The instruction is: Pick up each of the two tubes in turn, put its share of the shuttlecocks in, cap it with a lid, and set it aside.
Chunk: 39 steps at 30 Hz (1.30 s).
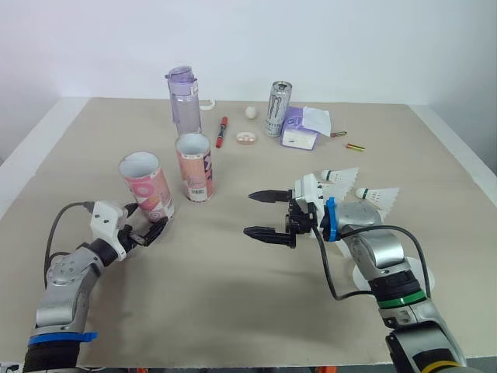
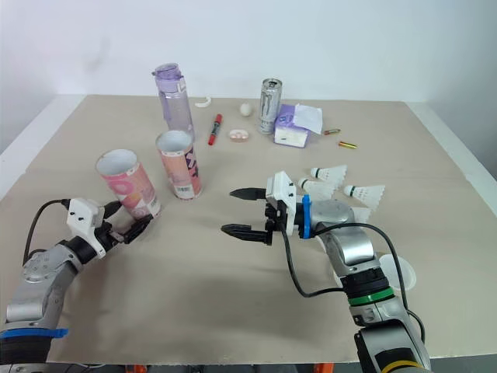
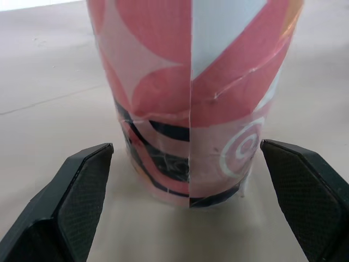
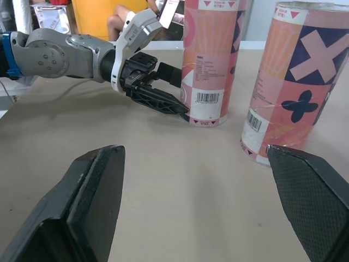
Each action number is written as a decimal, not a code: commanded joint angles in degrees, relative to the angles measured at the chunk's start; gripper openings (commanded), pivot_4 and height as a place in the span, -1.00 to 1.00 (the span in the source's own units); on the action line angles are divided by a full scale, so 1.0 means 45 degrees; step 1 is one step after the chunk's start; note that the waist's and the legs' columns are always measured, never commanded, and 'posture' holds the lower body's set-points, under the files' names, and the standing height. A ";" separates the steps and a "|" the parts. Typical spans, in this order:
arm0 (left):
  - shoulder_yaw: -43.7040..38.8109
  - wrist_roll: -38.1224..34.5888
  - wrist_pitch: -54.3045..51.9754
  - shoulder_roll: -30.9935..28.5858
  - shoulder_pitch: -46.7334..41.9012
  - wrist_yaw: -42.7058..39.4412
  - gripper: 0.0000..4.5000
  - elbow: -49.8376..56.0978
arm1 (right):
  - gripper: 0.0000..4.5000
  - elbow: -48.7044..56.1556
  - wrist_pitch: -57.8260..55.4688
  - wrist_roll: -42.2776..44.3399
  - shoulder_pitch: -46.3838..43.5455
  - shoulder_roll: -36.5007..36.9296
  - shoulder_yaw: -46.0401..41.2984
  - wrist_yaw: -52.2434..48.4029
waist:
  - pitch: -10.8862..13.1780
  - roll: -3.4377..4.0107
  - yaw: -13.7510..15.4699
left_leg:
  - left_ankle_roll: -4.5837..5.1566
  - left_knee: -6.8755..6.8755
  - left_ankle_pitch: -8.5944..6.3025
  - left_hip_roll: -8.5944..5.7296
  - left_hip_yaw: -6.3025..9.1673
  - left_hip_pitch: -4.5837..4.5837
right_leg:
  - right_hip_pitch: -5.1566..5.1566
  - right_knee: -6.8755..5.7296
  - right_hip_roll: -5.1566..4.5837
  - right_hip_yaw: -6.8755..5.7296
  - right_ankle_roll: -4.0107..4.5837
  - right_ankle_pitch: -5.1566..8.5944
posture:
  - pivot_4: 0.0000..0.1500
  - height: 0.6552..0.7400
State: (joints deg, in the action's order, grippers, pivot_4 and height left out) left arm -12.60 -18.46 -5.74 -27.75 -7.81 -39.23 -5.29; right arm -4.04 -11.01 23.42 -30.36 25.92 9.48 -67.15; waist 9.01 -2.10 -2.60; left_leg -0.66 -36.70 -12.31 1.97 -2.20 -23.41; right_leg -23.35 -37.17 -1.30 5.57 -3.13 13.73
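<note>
Two pink patterned tubes stand upright and open-topped: the near-left tube (image 1: pixel 146 186) and the other tube (image 1: pixel 194 167) just behind and to its right. My left gripper (image 1: pixel 146 221) is open at table level, a finger on each side of the near-left tube's base (image 3: pixel 191 109), not touching it. My right gripper (image 1: pixel 248 214) is open and holds nothing, at mid-table right of the tubes, pointing toward them. Its wrist view shows both tubes (image 4: pixel 210 60) (image 4: pixel 294 82) and the left gripper (image 4: pixel 158 90). White shuttlecocks (image 1: pixel 342 176) (image 1: pixel 378 194) lie behind my right arm. A white lid (image 2: pixel 402 273) lies partly under that forearm.
Along the back stand a purple bottle (image 1: pixel 183 99), a drinks can (image 1: pixel 276 109) and a tissue pack (image 1: pixel 301 128). A red pen (image 1: pixel 222 131), a white ball (image 1: pixel 251 112) and small bits lie near them. Bare table lies in front of the tubes.
</note>
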 commanded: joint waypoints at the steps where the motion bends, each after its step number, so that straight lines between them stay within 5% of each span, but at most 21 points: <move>1: -0.0028 -0.0204 0.0333 -0.0194 -0.0997 -0.0497 1.00 -0.0769 | 0.97 0.0462 0.0061 0.0159 -0.0319 0.0074 -0.0440 0.0063 | 0.0000 0.0000 0.0001 | 0.0000 0.0000 0.0000 0.0001 0.0000 0.0000 | 0.0000 0.0000 0.0000 0.0001 0.0000 0.0000 | 1.00 1.00; 24: 0.0856 0.0538 0.2337 -0.0106 -0.3215 -0.1904 1.00 -0.4105 | 0.97 0.1062 -0.0406 0.0237 0.0002 0.0348 -0.0623 0.0313 | 0.0000 0.0000 0.0004 | -0.0001 -0.0001 0.0000 -0.0021 0.0018 -0.0014 | 0.0001 0.0000 -0.0001 0.0001 -0.0011 0.0002 | 1.00 1.00; 28: 0.0957 0.0678 0.2661 -0.0093 -0.3346 -0.2110 0.52 -0.4452 | 1.00 0.1165 -0.0484 0.0247 0.0079 0.0334 -0.0621 0.0383 | 0.0000 0.0000 0.0004 | -0.0001 0.0000 0.0000 -0.0021 0.0024 -0.0021 | -0.0001 0.0001 0.0000 -0.0002 -0.0012 0.0003 | 1.00 1.00; 39: 0.0877 0.0591 0.2682 -0.0220 -0.3150 -0.2223 0.52 -0.4420 | 1.00 0.1285 -0.0602 0.0333 0.0177 0.0213 -0.0571 0.0485 | 0.0000 0.0000 0.0003 | -0.0001 -0.0001 0.0000 -0.0023 0.0030 -0.0024 | 0.0000 0.0000 0.0000 -0.0005 -0.0014 0.0004 | 1.00 1.00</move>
State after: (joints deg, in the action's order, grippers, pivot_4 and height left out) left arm -8.32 -15.73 5.82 -27.70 -22.16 -48.62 -26.06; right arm -0.82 -13.86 23.51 -29.59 27.08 8.53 -65.00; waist 9.01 -2.10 -2.59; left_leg -0.67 -36.70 -12.31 1.87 -2.07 -23.52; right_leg -23.35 -37.17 -1.30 5.55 -3.19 13.74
